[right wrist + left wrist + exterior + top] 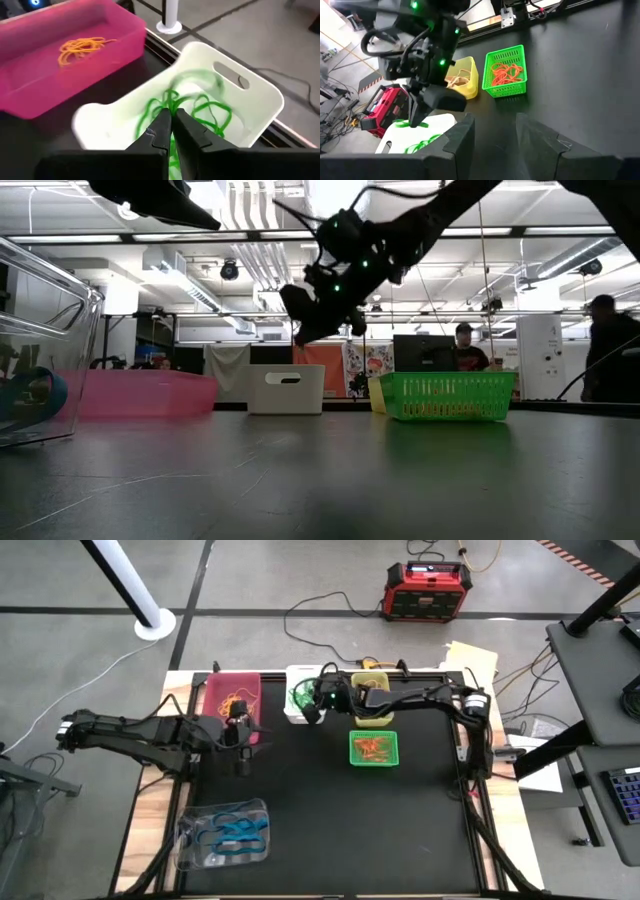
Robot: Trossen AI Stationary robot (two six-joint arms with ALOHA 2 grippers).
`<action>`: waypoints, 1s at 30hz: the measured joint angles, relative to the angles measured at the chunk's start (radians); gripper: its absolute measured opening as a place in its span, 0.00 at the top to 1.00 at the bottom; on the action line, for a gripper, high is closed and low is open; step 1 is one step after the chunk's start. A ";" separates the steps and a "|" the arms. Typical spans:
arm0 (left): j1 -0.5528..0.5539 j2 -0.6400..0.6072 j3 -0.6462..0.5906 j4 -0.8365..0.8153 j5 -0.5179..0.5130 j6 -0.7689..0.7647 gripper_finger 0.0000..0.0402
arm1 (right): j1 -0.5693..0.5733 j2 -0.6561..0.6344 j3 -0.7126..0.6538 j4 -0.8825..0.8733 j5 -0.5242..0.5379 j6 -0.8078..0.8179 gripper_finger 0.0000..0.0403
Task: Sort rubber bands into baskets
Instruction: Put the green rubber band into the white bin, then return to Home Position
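Note:
My right gripper (171,114) hangs over the white basket (250,95) at the table's far side, shut on green rubber bands (167,102). More green bands (210,112) lie in that basket. It also shows in the high view (312,712) and the low view (300,330), above the basket's rim. My left gripper (495,125) is open and empty above the mat, beside the pink basket (232,698), which holds orange-yellow bands (80,47). The green mesh basket (374,749) holds orange bands. The clear basket (225,833) holds blue bands. My right gripper pinches green rubber bands (170,106) between its two fingertips, coming from above and slanting down toward the white basket. The strands trail from the fingertips down into the basket. One band or several, I cannot tell.
A yellow basket (465,75) stands under my right arm between the white and green mesh baskets. A red-black box (427,590) and cables lie on the floor beyond the table. People stand in the room behind (470,345). Open black mat (360,830) lies toward the near edge.

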 joint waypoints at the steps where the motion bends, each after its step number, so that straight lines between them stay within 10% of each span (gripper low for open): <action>1: 0.000 0.000 0.000 0.000 0.000 -0.006 0.68 | -0.007 0.005 0.000 0.003 -0.006 0.005 0.97; 18: 0.000 0.009 0.000 0.018 -0.001 -0.131 0.68 | -0.029 -0.034 0.000 -0.015 -0.141 -0.136 0.62; 30: -0.006 -0.162 -0.225 0.279 0.220 -0.286 0.68 | 0.203 -0.282 -0.304 0.331 -0.213 -0.350 0.70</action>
